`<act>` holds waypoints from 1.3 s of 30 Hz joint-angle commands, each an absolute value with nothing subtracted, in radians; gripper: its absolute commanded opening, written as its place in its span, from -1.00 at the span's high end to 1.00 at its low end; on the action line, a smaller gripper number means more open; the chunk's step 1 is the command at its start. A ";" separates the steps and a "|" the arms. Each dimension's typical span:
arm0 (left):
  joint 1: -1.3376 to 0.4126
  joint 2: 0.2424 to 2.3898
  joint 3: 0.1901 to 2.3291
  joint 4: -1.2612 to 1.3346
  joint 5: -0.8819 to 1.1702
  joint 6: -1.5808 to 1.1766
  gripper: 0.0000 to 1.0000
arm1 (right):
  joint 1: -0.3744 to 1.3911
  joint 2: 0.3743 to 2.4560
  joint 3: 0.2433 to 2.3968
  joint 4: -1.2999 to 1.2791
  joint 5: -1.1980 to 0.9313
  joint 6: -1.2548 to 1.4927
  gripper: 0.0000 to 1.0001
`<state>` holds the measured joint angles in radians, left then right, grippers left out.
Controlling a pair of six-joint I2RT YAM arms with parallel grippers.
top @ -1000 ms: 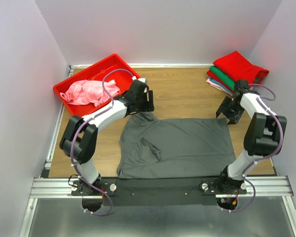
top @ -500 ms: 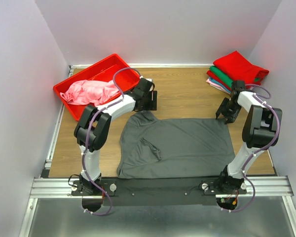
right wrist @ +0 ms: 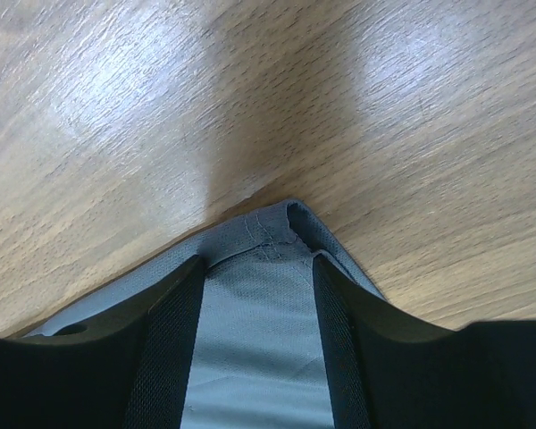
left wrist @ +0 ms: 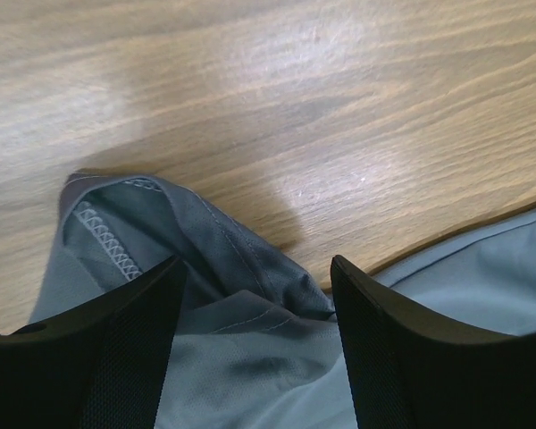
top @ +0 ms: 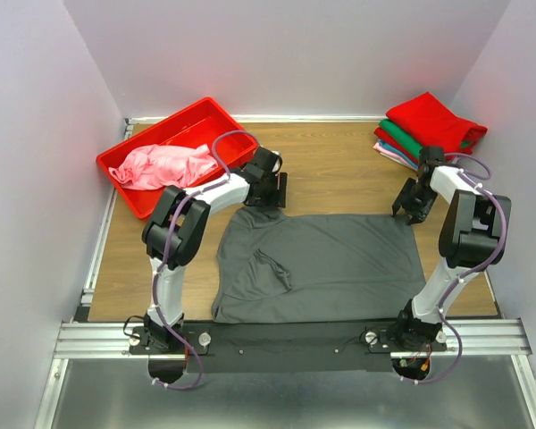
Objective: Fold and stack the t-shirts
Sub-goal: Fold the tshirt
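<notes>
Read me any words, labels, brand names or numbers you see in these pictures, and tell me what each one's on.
None: no text can be read in any view.
The dark grey t-shirt, pink shirt, folded stack and red bin show no lettering.

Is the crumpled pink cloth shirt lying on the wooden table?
No, the crumpled pink cloth shirt sits inside the red plastic bin at the far left.
</notes>
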<state>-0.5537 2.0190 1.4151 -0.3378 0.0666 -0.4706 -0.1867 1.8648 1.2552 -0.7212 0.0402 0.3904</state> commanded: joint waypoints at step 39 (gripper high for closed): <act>-0.436 2.020 1.488 -0.384 0.034 -0.466 -0.35 | -0.196 1.888 1.243 -0.698 0.063 0.371 -0.15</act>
<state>-0.4305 1.9903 1.4643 -0.3447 0.0418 -0.4820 -0.1898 1.8656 1.2423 -0.7071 0.0402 0.3828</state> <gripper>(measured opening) 0.697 0.580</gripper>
